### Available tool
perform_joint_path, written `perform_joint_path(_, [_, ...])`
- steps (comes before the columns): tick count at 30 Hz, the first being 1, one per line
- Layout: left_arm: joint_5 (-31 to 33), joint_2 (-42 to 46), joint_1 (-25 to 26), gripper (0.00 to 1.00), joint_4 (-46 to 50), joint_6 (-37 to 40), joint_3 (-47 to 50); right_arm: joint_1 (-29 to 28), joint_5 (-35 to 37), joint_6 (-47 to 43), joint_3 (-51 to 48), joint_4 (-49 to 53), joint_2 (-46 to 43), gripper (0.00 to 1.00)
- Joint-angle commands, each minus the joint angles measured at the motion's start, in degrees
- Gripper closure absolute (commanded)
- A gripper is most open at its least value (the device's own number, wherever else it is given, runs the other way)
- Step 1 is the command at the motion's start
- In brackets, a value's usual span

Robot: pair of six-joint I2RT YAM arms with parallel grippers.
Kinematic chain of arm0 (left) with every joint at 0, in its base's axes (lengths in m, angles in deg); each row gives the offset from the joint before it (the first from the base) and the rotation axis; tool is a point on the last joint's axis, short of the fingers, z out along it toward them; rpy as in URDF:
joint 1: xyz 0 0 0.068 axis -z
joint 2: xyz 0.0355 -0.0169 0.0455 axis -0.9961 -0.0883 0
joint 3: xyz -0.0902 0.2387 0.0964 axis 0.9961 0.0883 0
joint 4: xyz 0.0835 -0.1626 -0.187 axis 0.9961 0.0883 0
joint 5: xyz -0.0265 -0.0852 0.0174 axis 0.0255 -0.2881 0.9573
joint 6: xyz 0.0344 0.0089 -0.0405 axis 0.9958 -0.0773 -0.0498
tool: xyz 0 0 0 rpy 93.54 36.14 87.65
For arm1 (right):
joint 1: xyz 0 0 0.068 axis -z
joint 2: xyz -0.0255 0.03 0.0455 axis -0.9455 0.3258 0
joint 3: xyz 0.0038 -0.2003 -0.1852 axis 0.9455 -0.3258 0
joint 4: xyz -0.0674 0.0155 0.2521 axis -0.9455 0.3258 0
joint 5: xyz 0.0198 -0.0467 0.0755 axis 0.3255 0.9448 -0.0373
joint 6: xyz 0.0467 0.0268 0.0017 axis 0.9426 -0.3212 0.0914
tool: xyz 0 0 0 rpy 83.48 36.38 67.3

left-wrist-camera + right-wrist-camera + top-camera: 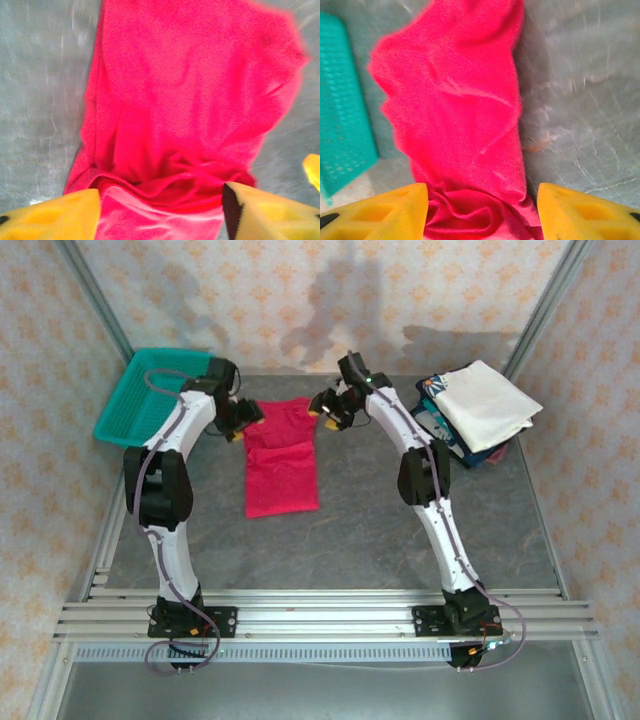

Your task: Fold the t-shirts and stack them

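Containers: one teal mesh basket (150, 392) at the far left corner of the table (380, 530). Its mesh floor is in plain sight where the left arm does not cover it. Its edge also shows in the right wrist view (342, 115).

Red t-shirt (283, 462): lies flat mid-table, left of centre, as a long strip. The long axis runs near to far, straight away from the arm bases. The far end is rumpled (collar or hem, I cannot tell which).

Left gripper (240, 423) is at the far left corner of the shirt with its yellow fingers (50, 217) apart and loose red cloth (190, 100) lying between them, unclamped. Right gripper (326, 412) is at the far right corner, likewise parted (482, 212) over the cloth (460, 110).

Far right corner: a folded stack, white t-shirt (490, 405) on top and dark navy shirts (437, 426) with teal print under it, well apart from the red one.

Surface is grey and mottled. An aluminium rail (320, 618) runs along the near edge, and the walls are covered in peach patterned paper.
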Motion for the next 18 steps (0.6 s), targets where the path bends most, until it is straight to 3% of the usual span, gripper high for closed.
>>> perform_joint_path(1, [4.1, 8.8, -0.3, 0.29, 5.0, -1.5, -5.0, -0.8, -1.1, -2.7, -2.6, 1.8, -13.3, 0.38])
perform_joint_path(4, [4.9, 17.6, -0.3, 0.24, 4.7, -1.4, 2.8, -1.7, 2.6, -8.2, -19.8, 4.6, -25.5, 0.35])
perform_joint_path(10, [1.0, 38.1, 0.6, 0.22, 3.7, -0.1, 31.8, -4.3, -0.4, -1.3, -61.5, -15.7, -48.8, 0.34])
perform_joint_path(15, [-2.2, 49.6, 4.5, 0.23, -0.8, -3.1, 54.9, -9.1, -2.6, 4.4, -77.0, -27.2, -52.2, 0.36])
perform_joint_path(18, [-3.9, 52.2, 6.0, 0.24, -6.6, -7.3, 62.7, -11.5, -3.4, 8.3, -80.9, -34.0, -49.6, 0.40])
